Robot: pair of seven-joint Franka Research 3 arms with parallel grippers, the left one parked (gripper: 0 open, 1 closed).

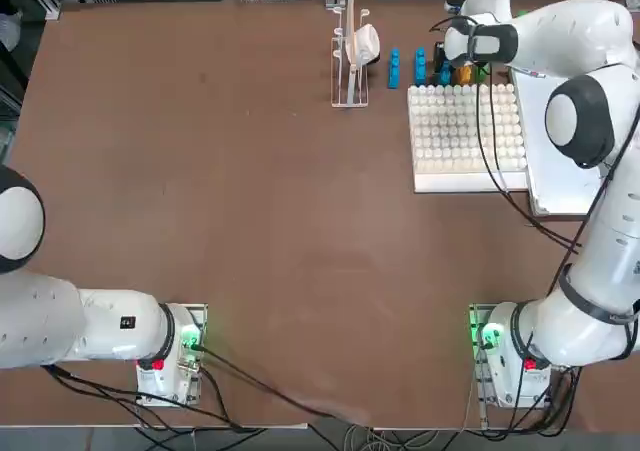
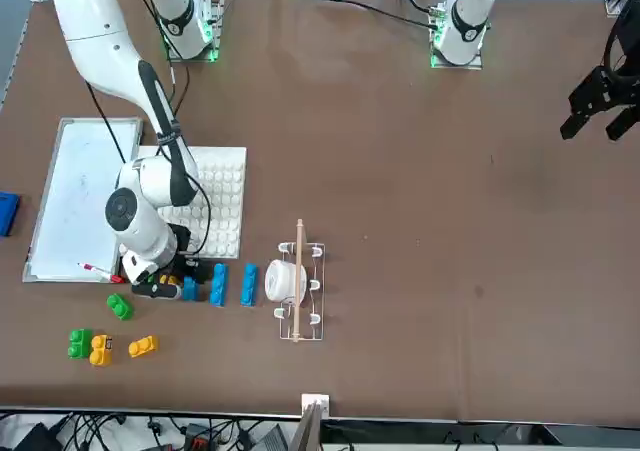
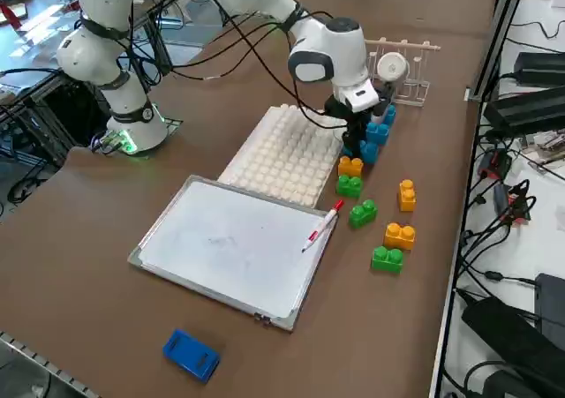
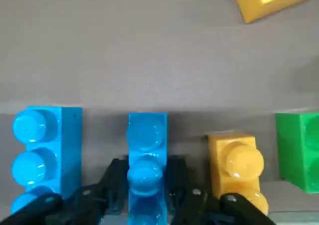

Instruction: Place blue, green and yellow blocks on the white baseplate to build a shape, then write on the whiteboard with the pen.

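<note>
The right tool (image 4: pixel 147 197) is seen closed against the long sides of a narrow blue block (image 4: pixel 146 150) standing on the table just beyond the white baseplate (image 1: pixel 466 131), near the table's far edge. The block is judged light, rigid and smooth-walled, so it is best held low across its flat sides. Beyond it, green and yellow blocks (image 3: pixel 385 230) are noted lying loose.

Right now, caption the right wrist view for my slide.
Right gripper closed on a blue block, between another blue block and a yellow block.
</note>
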